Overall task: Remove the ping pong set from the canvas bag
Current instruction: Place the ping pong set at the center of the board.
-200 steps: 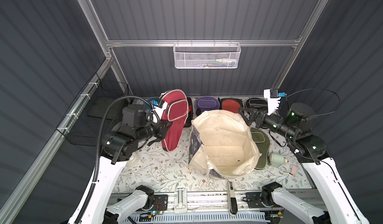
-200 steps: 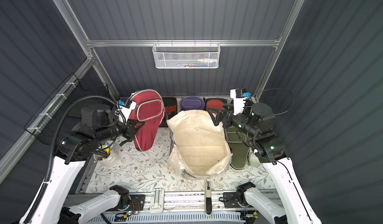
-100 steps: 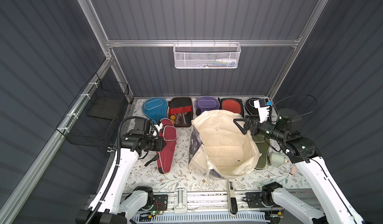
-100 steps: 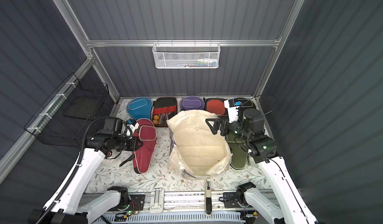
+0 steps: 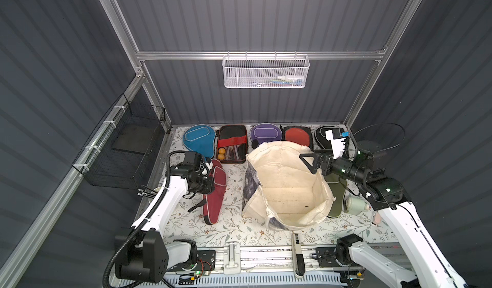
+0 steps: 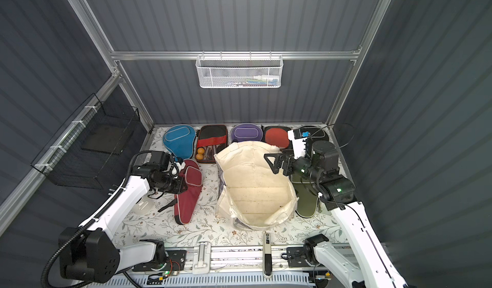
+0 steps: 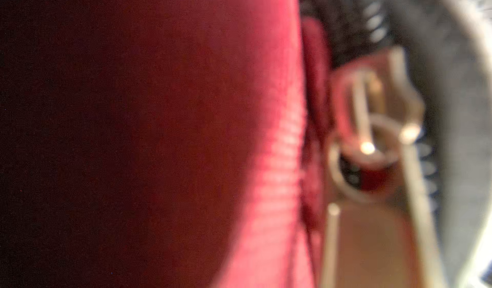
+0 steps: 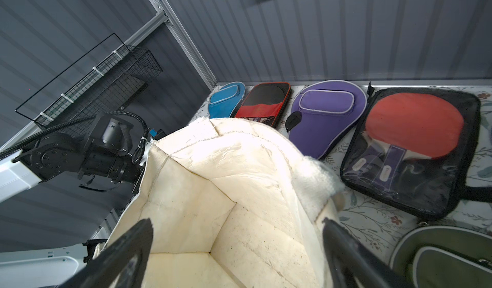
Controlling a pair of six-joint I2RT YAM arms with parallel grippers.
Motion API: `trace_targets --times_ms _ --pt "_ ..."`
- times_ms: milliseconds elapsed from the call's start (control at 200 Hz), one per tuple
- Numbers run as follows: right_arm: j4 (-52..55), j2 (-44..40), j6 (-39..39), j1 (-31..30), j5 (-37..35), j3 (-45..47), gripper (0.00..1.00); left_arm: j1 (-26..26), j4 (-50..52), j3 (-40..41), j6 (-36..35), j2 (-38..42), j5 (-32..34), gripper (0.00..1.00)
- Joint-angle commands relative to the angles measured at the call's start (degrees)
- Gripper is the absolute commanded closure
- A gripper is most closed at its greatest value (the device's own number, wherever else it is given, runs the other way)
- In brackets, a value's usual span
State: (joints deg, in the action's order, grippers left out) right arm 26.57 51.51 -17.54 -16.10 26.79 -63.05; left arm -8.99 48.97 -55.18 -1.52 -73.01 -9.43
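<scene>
Two grippers, two states: the left gripper [image 5: 209,185] is clamped on the side edge of the maroon case [image 5: 217,193], which tilts up off the table [image 5: 239,228] beneath it. The right gripper [image 5: 314,162] gapes wide, holding nothing, just above the canvas bag [image 5: 282,151] rim. Under its arm lies the olive case [image 5: 336,201]; ahead of it, past the bag, the purple case [image 5: 265,133] rests by the back wall [image 5: 239,108].

A: Bag colours?
B: I read the canvas bag [image 5: 287,188] cream inside, dark grey-blue marbling outside.
A: Cases?
B: 1 maroon case [image 5: 217,190], 1 blue case [image 5: 198,140], 1 purple case [image 5: 265,133], 1 olive case [image 5: 336,198], 1 black case [image 5: 320,136]. 2 black-edged packs: red-band pack [image 5: 231,140] with 2 orange balls [image 5: 221,153], and red-paddle pack [image 5: 296,137].
A: Table?
B: White tablecloth [image 5: 234,228], leafy floral print.
</scene>
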Motion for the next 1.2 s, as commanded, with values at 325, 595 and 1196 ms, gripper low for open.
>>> trace_targets --times_ms 325,595,1196 --pt "0.3 0.9 0.8 0.9 0.7 -1.2 0.01 0.2 3.1 -5.0 0.6 -4.2 11.7 0.56" --pt "1.5 1.2 1.1 1.1 0.6 -1.9 0.01 0.2 5.5 -6.5 1.2 -8.1 17.6 0.4" --pt "6.5 1.5 2.2 1.7 -1.6 -3.2 0.01 0.1 8.3 -9.0 1.4 -8.1 20.0 0.02"
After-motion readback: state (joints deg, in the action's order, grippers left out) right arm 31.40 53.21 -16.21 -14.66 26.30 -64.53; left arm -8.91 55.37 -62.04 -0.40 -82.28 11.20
